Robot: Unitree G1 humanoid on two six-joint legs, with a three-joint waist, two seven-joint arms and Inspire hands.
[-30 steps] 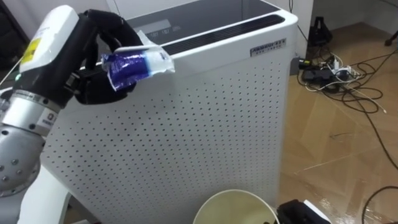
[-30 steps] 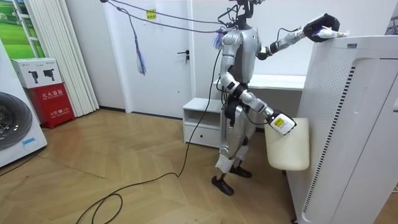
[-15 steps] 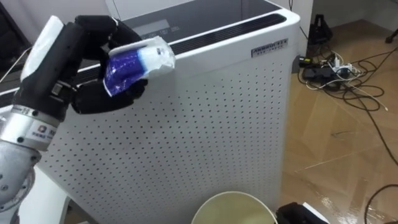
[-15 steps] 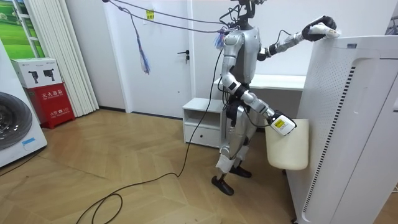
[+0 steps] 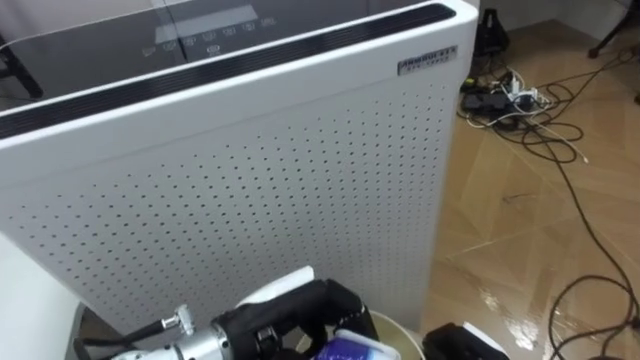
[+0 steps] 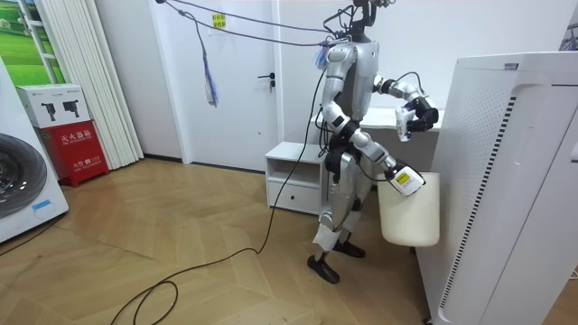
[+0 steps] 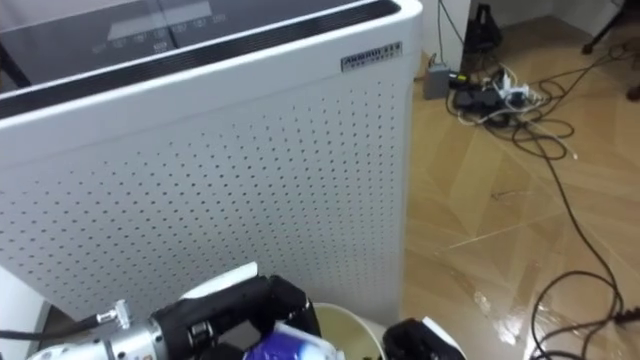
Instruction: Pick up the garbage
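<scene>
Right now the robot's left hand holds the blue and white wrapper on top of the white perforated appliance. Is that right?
No. The left hand holds the blue and white wrapper low, just above the cream bin, in front of the white perforated appliance; the right eye view shows it.

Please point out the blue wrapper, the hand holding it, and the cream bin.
blue wrapper (image 7: 285, 350): right eye view, on its blue middle.
left hand (image 7: 240, 305): right eye view, on the black back of the hand.
cream bin (image 6: 411, 217): room view, on its side wall.

Your left hand (image 7: 240, 305) is held out before your chest, fingers curled round a blue wrapper (image 7: 285, 350); your right hand (image 6: 404, 179) hangs hip-high.
</scene>
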